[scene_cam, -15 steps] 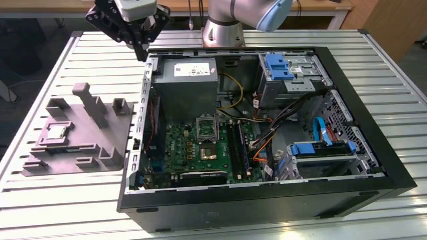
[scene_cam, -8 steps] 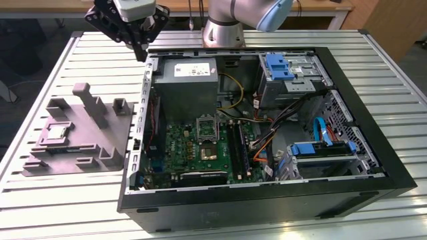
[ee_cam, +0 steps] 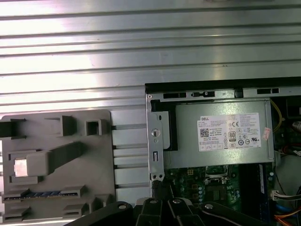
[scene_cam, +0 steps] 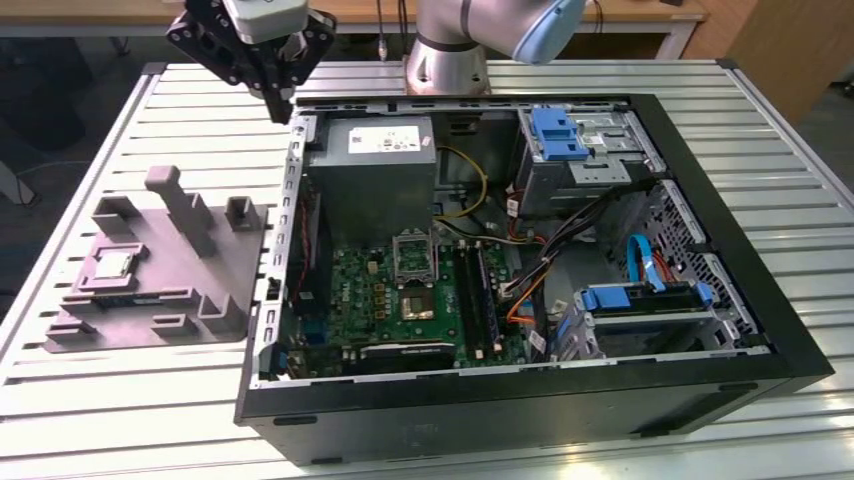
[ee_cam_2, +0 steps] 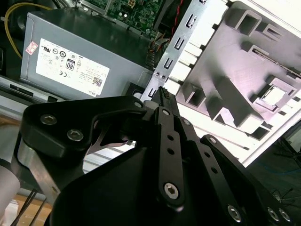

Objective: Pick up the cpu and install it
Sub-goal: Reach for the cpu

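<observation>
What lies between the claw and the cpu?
In the exterior view, a stretch of bare slatted table, then the grey fixture's upright post, lie between the claw and the cpu.

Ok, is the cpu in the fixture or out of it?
In: the cpu lies in a pocket of the grey fixture, with the gripper apart from it.

grey fixture (ee_cam: 56, 141) cropped by first wrist view's edge, cpu (ee_cam: 19, 167) washed out by glare
</observation>
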Tool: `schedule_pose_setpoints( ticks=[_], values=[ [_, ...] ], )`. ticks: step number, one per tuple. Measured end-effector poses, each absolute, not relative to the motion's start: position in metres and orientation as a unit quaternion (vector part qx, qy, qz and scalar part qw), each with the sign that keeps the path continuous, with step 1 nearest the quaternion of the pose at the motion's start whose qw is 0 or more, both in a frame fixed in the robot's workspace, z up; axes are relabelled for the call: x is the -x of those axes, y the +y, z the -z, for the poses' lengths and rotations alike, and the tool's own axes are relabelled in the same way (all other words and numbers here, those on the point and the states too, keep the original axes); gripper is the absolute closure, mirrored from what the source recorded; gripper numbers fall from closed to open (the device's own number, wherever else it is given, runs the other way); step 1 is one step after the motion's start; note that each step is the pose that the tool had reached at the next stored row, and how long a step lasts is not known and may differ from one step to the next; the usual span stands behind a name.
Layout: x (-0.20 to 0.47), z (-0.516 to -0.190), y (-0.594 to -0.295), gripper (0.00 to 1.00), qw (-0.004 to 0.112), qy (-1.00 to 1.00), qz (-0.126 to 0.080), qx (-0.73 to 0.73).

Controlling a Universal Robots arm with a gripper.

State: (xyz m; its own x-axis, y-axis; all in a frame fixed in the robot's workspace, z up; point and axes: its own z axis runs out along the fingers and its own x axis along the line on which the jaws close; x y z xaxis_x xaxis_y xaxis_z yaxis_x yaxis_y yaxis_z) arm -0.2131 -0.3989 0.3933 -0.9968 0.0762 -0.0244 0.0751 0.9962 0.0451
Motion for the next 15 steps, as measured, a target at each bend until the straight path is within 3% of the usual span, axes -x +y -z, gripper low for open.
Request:
schedule_pose_setpoints(
  ticks=[15],
  values=[
    [0.229,-0.393,-0.399,0.89,0.013,0.999,-0.022,-0.038]
  ],
)
